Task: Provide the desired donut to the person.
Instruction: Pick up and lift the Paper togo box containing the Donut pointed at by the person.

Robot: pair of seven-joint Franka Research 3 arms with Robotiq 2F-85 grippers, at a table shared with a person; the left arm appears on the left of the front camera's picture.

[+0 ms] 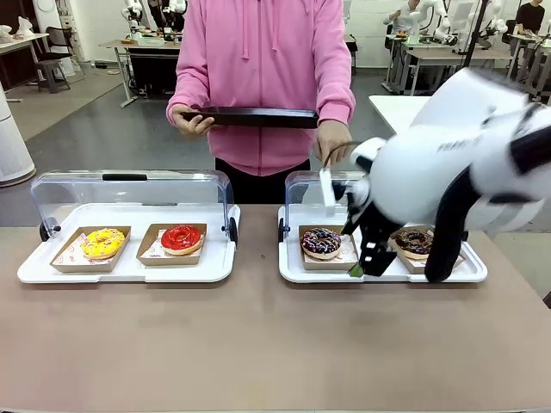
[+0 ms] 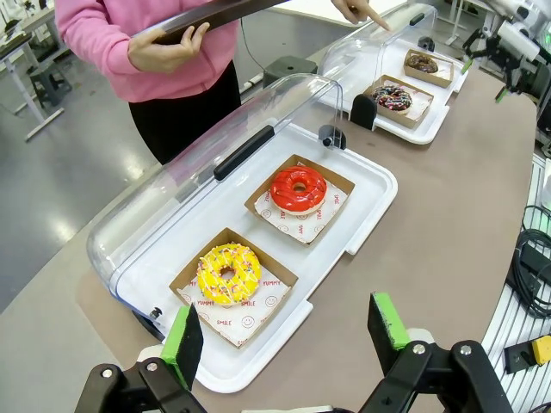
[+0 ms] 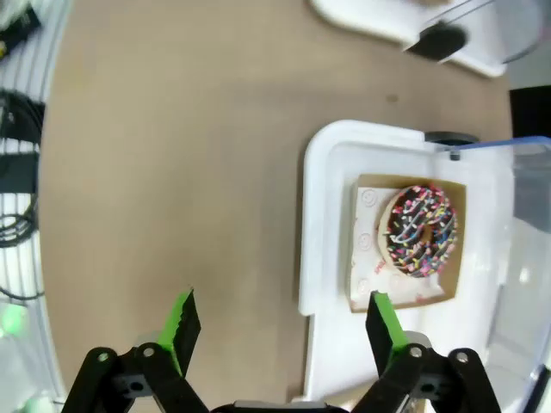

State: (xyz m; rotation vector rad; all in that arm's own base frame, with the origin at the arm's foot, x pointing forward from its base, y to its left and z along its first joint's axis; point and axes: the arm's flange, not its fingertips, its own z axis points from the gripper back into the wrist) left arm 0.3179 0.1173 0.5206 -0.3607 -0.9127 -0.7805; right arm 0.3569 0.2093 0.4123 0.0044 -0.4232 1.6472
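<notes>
The person (image 1: 263,77) in a pink hoodie holds a dark tray (image 1: 250,117) in one hand. Their other hand (image 1: 333,142) points down over the right case, above the chocolate sprinkled donut (image 1: 321,243) (image 3: 420,231) (image 2: 393,97). A plain chocolate donut (image 1: 415,243) (image 2: 423,62) lies beside it, partly hidden by my right arm. My right gripper (image 1: 368,256) (image 3: 282,325) hangs open over the front edge of that tray, between the two donuts. My left gripper (image 2: 288,340) is open above the table, near the yellow donut (image 2: 228,274) (image 1: 103,243). A red donut (image 2: 299,188) (image 1: 181,238) sits next to the yellow one.
Each donut sits in a brown paper box. The white left tray (image 1: 129,268) and right tray (image 1: 293,268) (image 3: 323,215) both have clear lids (image 1: 129,194) raised at the back. Bare brown tabletop (image 1: 258,344) lies in front of the trays.
</notes>
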